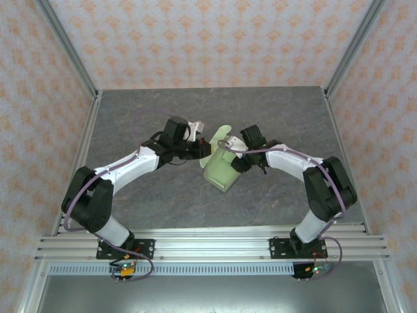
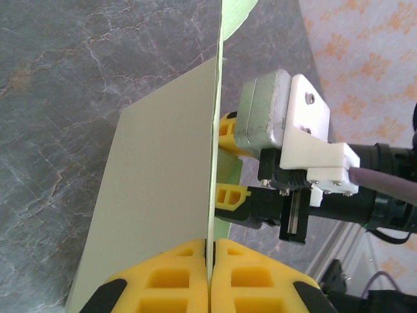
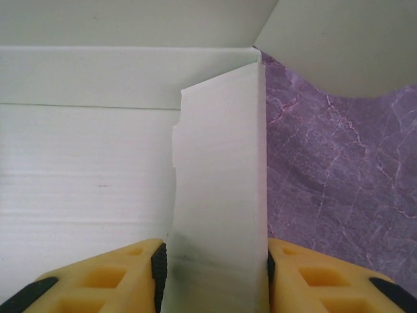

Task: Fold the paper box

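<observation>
Grey marbled table (image 1: 163, 202) below me, with peach patterned wallpaper (image 1: 208, 39) on the walls around it. My left gripper (image 2: 210, 257) has its yellow fingers (image 2: 163, 280) pressed together on a thin edge of the paper box (image 2: 163, 189). The card runs edge-on away from its wrist camera, with one broad pale-green panel to the left of the pinch. My right gripper (image 3: 215, 261) has its jaws standing apart, one on each side of a narrow flap (image 3: 221, 163) of the box. The flap's two edges lie right at the pads, and I cannot tell whether they press on it. Left of that flap is a wide panel with a fold line across its top; right of it is bare table.

From above, the box sits mid-table as a half-formed, tilted shell, with a rounded tab (image 1: 223, 132) sticking up at its far side. The left gripper meets the box's left side, the right gripper its right side.

Past the box in the left wrist camera I see the right arm's white camera bracket (image 2: 313, 130) and a purple cable (image 2: 384, 182). Both arm bases sit on an aluminium rail (image 1: 208, 244), nearer to me than the box. Small boards (image 1: 124, 267) hang under the bases; any print on them is too small to read.
</observation>
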